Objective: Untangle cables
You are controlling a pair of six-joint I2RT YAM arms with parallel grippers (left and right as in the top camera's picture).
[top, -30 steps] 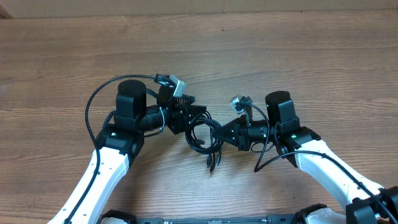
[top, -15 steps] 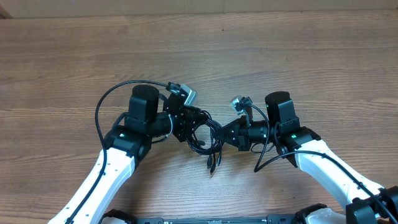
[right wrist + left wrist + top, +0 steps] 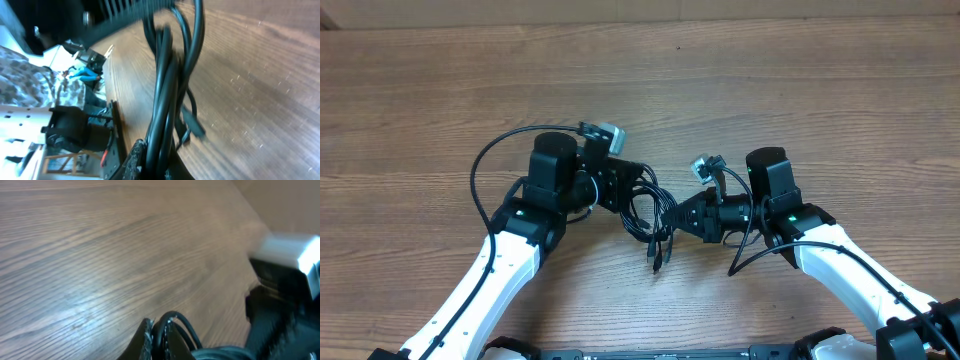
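The cables (image 3: 652,216) form a tangled black bundle between my two grippers at the table's middle, with small plug ends (image 3: 658,262) hanging toward the front. My left gripper (image 3: 632,192) is shut on a cable loop at the bundle's left side. In the left wrist view that loop (image 3: 176,319) arches up between the fingertips (image 3: 146,339). My right gripper (image 3: 676,216) is shut on the bundle's right side. In the right wrist view several strands (image 3: 167,85) run up from between its fingers (image 3: 136,154), and a plug (image 3: 193,123) dangles beside them.
The wooden table (image 3: 740,90) stretches bare behind the arms. The left arm's own thick cable (image 3: 476,178) loops out to the left. The right arm's camera (image 3: 290,260) looms at the right of the left wrist view. The table's front edge (image 3: 113,120) shows in the right wrist view.
My left gripper moved right into the bundle and closed on a cable loop. The right gripper kept its hold and stayed in place.
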